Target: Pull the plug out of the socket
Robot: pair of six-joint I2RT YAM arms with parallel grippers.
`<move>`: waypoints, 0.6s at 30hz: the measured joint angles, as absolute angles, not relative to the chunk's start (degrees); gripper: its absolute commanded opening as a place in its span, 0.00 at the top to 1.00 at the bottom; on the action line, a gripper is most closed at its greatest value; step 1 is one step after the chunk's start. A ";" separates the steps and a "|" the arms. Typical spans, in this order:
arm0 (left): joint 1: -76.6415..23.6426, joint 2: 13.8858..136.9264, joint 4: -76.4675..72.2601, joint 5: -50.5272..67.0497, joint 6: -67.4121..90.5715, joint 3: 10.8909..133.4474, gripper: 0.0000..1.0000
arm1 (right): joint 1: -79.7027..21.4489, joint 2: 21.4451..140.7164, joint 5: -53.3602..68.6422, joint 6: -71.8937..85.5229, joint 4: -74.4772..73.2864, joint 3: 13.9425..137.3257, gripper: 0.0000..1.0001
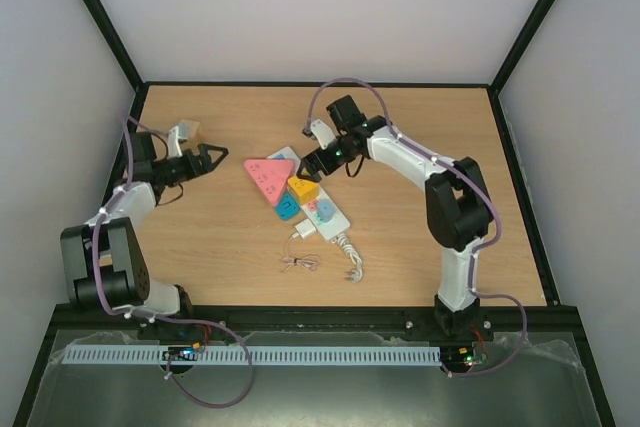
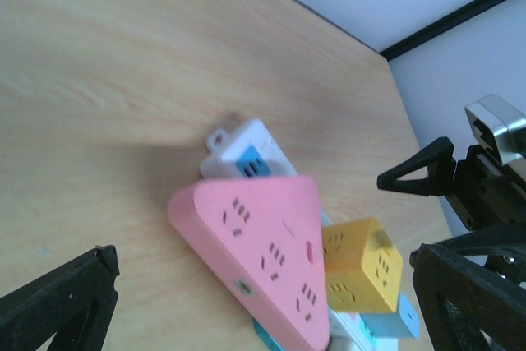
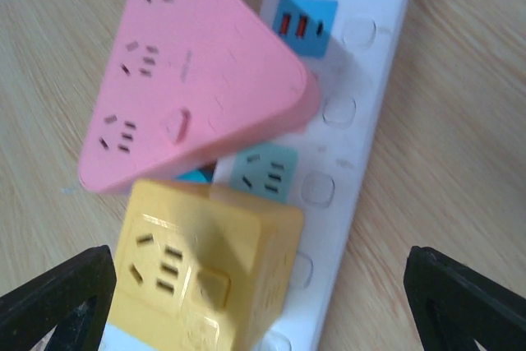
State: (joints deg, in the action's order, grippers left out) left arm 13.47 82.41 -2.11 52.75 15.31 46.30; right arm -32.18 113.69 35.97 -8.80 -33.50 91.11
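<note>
A wooden table (image 1: 200,247) is seen from above, with two robot arms fixed at its near edge. The left arm (image 1: 110,247) is bent along the left side. The right arm (image 1: 455,207) is stretched towards the middle of the table.

A long white power strip (image 1: 338,222) is laid at a slant in the middle. Its far end is found directly under the right gripper (image 1: 310,163). The fingers of that gripper are spread wide, and nothing is held between them. The left gripper (image 1: 218,159) is held well to the left of the strip. Its fingers are also spread wide and empty, and they are pointed towards the strip.

A pink triangular block (image 1: 266,179) with socket holes is set on the strip, just below and left of the right gripper. A yellow cube (image 1: 303,190) is placed touching it on the near side. A blue block (image 1: 287,210) is seen just on the near side of the cube.

The plug (image 1: 303,232), a small white box, is pressed against the left side of the strip, at the end away from the right gripper. Whether it is seated in an outlet cannot be told. Its thin cable (image 1: 300,263) is bundled on the table just nearer the arm bases. The strip's thick white cord (image 1: 350,259) is curled beside that.
</note>
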 measured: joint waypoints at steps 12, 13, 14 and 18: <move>11.11 80.44 -13.26 55.70 28.45 36.91 0.00 | -40.64 106.06 19.73 -4.62 -28.38 78.85 0.03; 10.90 80.44 -13.50 55.70 28.88 36.73 0.00 | -40.91 106.06 18.96 -4.40 -28.03 78.87 0.03; 10.79 80.47 -13.74 55.70 29.19 36.56 0.00 | -40.97 106.06 18.46 -4.27 -27.64 78.87 0.04; 9.82 82.02 -15.22 55.66 30.59 36.14 0.00 | -41.04 106.06 17.08 -3.73 -26.59 78.91 0.07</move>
State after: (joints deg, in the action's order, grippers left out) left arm 9.82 82.02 -15.22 55.66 30.59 36.14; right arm -41.04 106.06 17.08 -3.73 -26.59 78.91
